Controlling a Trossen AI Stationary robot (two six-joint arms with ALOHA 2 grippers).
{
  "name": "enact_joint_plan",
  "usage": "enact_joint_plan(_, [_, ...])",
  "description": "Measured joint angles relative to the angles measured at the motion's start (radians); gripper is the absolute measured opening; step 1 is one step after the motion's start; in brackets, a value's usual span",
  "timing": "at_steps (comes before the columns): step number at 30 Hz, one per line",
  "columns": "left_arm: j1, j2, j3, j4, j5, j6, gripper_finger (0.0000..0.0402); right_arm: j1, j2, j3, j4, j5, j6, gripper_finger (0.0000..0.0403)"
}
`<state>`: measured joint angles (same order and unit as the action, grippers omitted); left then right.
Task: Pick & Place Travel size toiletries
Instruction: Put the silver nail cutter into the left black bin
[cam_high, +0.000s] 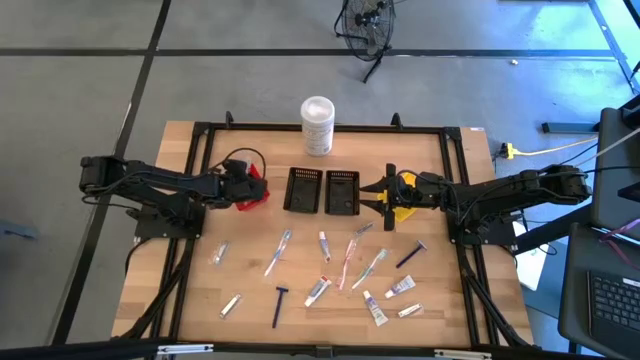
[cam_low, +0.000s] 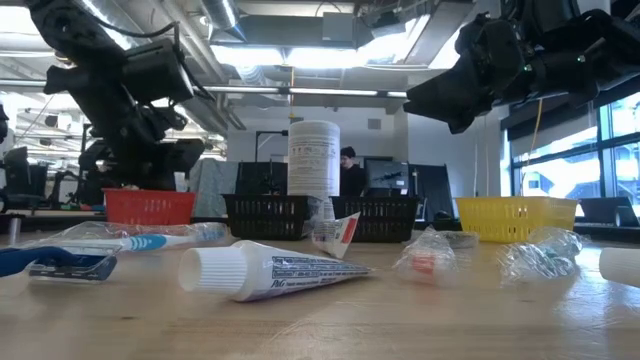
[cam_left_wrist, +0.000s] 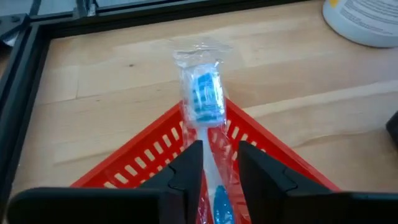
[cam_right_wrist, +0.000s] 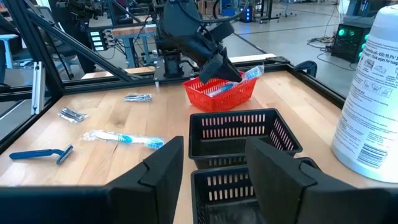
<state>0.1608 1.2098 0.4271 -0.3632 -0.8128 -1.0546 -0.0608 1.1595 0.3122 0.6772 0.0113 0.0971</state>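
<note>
My left gripper (cam_left_wrist: 221, 148) hangs over the red bin (cam_left_wrist: 140, 158), letting go of a toothbrush in a clear wrapper (cam_left_wrist: 202, 93). The right wrist view shows that gripper (cam_right_wrist: 219, 67) above the red bin (cam_right_wrist: 221, 96), toothbrush head (cam_right_wrist: 252, 73) sticking out. My right gripper (cam_high: 389, 197) is open and holds nothing, hovering between the black bins (cam_high: 342, 192) and the yellow bin (cam_high: 407, 205). Other toiletries lie flat on the near half of the table: a toothbrush (cam_high: 278, 252), a dark blue razor (cam_high: 280, 305), white tubes (cam_high: 318, 292), sachets (cam_high: 218, 255). My left gripper is letting go of the wrapped toothbrush, its handle (cam_left_wrist: 214, 177) loose between the two fingers (cam_left_wrist: 189, 168). The fingers slant down from above and lie along the brush. Its blue-bristled head (cam_left_wrist: 202, 99) pokes out past the fingertips, beyond the red bin's corner. The handle's other end is hidden by the gripper.
A tall white canister (cam_high: 317, 125) stands at the far edge behind the black bins (cam_high: 304, 190). A black metal frame (cam_high: 190, 200) borders the tabletop. In the low view a tube (cam_low: 270, 270) lies close in front. A person (cam_low: 348, 165) sits beyond the table.
</note>
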Motion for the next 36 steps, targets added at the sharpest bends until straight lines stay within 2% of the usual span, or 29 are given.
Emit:
enact_joint_plan(5, [-0.005,-0.003,0.016,-0.004,0.003,0.061,0.0115,0.000,0.000,0.000,0.000,0.000,0.000,0.0175])
enact_joint_plan(12, [-0.058,-0.004,0.136,-0.001,0.012,0.242,0.0116,0.000,0.000,0.000,-0.005,-0.001,0.000,0.0175])
enact_joint_plan(16, [-0.115,-0.004,0.195,0.000,0.067,0.347,0.0116,0.000,0.000,0.000,-0.007,-0.004,0.000,0.0175])
enact_joint_plan(20, [-0.185,-0.004,0.221,0.000,0.187,0.394,0.0116,0.000,0.000,0.000,-0.015,-0.044,0.000,0.0168])
enact_joint_plan(27, [-0.328,-0.004,0.224,-0.007,0.396,0.311,0.0116,0.000,0.000,0.000,-0.015,-0.080,-0.001,0.0147])
enact_joint_plan(31, [-0.419,-0.004,0.224,-0.027,0.465,0.221,0.0116,0.000,0.000,0.000,-0.023,-0.080,0.000,0.0142])
enact_joint_plan(36, [-0.520,-0.004,0.224,-0.231,0.542,0.039,0.0116,0.000,0.000,0.000,-0.030,-0.080,0.000,0.0147])
